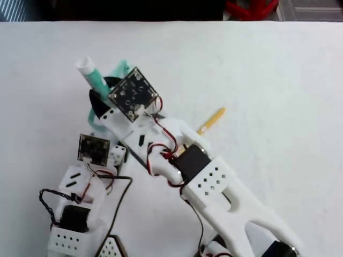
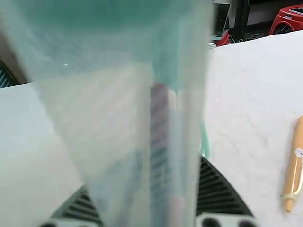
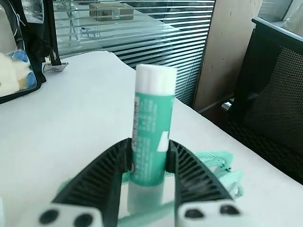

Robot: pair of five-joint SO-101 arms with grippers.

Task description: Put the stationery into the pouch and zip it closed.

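Glue stick (image 1: 87, 72) clamped in the right gripper (image 3: 147, 150), upper left of the high view.
Right arm reaches diagonally up from the lower right corner, its jaws pressed on the stick's teal body just above the teal pouch (image 1: 122, 68). Left arm sits at lower left. The pouch's blurred translucent wall covers the left gripper (image 2: 144, 182), so I cannot tell its state. Yellow pen (image 1: 211, 120) lies right of centre on the table (image 1: 268, 69), one end cut off by the right arm.

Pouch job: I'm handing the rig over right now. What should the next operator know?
Right claw: shut on the glue stick, held upright by the pouch.
Left claw: at the pouch, grip unclear.
Pen: lying on the table, outside the pouch.
Done: glue stick is in hand.
Left: put glue stick and pen in, then zip the pouch shut.
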